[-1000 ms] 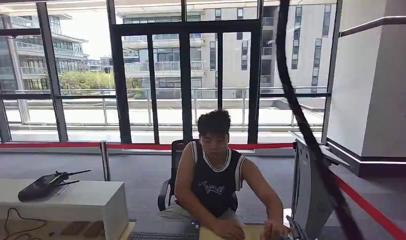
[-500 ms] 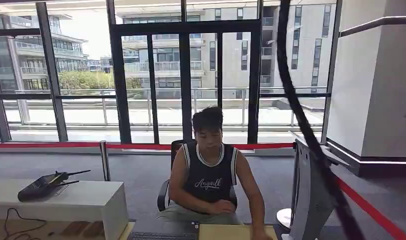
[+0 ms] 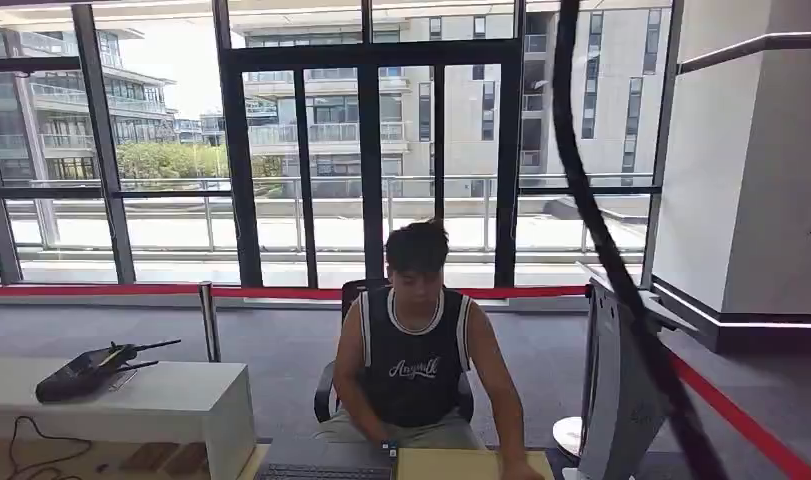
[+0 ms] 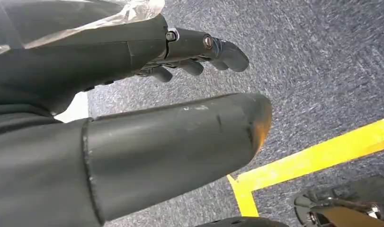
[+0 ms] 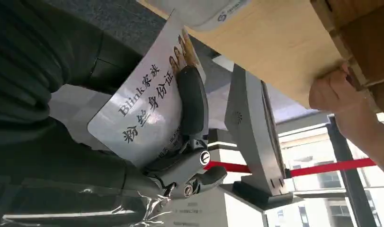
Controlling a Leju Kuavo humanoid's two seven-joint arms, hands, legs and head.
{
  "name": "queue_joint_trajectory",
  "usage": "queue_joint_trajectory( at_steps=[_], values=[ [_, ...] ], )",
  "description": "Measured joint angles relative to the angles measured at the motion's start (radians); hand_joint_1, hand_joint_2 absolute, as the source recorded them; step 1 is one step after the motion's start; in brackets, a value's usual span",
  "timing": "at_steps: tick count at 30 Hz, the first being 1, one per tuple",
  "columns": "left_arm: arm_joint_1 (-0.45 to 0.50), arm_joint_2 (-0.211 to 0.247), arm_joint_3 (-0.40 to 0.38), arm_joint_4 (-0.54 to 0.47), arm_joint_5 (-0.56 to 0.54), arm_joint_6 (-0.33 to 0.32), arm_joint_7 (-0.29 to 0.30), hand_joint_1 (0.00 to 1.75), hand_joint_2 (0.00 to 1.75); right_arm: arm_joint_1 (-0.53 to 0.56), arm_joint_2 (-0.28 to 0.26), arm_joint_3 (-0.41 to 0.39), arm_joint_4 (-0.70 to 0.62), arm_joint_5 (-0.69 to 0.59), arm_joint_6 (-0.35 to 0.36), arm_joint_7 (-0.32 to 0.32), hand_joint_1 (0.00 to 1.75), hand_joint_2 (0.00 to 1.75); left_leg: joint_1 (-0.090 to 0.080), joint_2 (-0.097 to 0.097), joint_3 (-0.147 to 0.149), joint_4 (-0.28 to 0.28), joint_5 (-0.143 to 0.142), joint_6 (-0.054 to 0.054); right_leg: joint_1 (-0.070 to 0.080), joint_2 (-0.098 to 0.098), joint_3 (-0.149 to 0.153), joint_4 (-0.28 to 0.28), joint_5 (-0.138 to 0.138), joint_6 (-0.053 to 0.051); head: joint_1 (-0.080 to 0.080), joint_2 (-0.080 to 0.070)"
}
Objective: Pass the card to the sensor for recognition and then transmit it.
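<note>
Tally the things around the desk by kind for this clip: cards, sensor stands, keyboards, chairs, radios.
Cards: 1, card held in the right hand
Sensor stands: 1, sensor
Keyboards: 1, keyboard
Chairs: 1, chair
Radios: 1, radio
Total: 5

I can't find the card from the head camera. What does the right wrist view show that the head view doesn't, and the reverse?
Right wrist view: the right hand gripping the white printed card. Head view: the seated person's torso, the white side table with a black device. Both share the grey sensor stand and the red barrier tape.
</note>
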Motion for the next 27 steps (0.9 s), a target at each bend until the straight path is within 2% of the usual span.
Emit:
queue_joint_trajectory(
  at_steps=[8, 27],
  values=[
    [0.000, 0.000, 0.000, 0.000, 0.000, -0.003, 0.008, 0.00, 0.00, 0.008, 0.013, 0.032, 0.046, 0.014, 0.031, 0.010, 1.75, 1.75, 0.000, 0.000, 0.000, 0.000, 0.000, 0.000, 0.000, 0.000, 0.000, 0.000, 0.000, 0.000, 0.000, 0.000],
    [0.000, 0.001, 0.000, 0.000, -0.001, -0.004, 0.008, 0.00, 0.00, 0.021, 0.025, 0.054, 0.084, -0.003, 0.043, 0.018, 1.75, 1.75, 0.000, 0.000, 0.001, 0.000, 0.000, 0.000, 0.000, 0.000, 0.001, 0.000, 0.000, 0.000, 0.000, 0.000]
  ],
)
